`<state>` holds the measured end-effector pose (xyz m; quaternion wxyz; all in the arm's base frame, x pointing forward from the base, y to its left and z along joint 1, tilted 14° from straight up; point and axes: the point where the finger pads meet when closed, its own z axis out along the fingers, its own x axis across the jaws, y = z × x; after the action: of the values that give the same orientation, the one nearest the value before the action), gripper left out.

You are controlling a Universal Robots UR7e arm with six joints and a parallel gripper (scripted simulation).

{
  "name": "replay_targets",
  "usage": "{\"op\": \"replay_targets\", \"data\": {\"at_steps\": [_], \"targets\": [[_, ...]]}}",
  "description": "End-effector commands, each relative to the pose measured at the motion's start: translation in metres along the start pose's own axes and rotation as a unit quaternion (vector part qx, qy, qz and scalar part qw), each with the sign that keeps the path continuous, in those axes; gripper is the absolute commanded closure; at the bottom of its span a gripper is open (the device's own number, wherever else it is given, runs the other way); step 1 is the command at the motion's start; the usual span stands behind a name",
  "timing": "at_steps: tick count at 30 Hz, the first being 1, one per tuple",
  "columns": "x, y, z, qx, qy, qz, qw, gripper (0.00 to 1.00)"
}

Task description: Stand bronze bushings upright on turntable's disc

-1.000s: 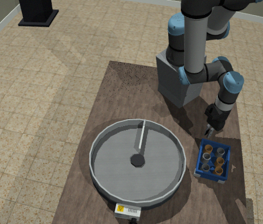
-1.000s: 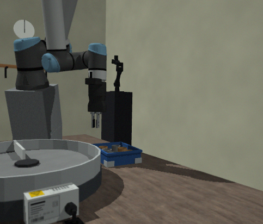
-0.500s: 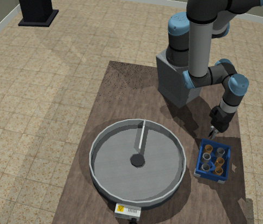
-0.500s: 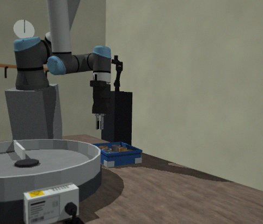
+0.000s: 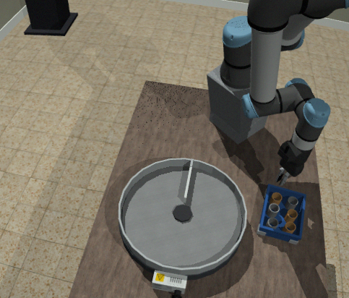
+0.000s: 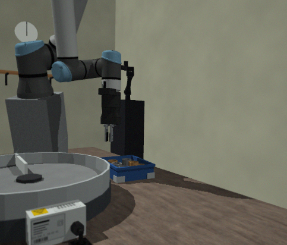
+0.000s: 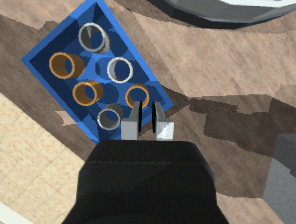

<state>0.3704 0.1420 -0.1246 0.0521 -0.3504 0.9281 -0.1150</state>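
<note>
The tool points down above the table, its two fingers partly open, a narrow gap between them and nothing held. It is above the end of the blue crate nearest the robot's base. The crate sits beside the table's long edge on the right of the top view.

The nearest bronze bushing stands inside the crate, in the corner toward the base and the turntable. From the tool it lies lower and a little further out, away from the base. Its open end faces up, so its long axis looks upright, roughly in line with the downward fingers.

I judge the coming move to be a short shift outward, then a descent. The fingers probably need to suit the ring first, either opening wider to straddle it or fitting over its wall.
</note>
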Motion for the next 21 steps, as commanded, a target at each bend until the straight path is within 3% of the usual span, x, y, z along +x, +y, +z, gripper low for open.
{"op": "replay_targets", "data": {"at_steps": [1, 21], "targets": [[-0.0003, -0.0001, -0.0003, 0.000, -0.001, 0.000, 1.000, 0.64], [-0.0004, -0.0001, 0.0065, 0.000, -0.001, 0.000, 1.000, 0.64]]}}
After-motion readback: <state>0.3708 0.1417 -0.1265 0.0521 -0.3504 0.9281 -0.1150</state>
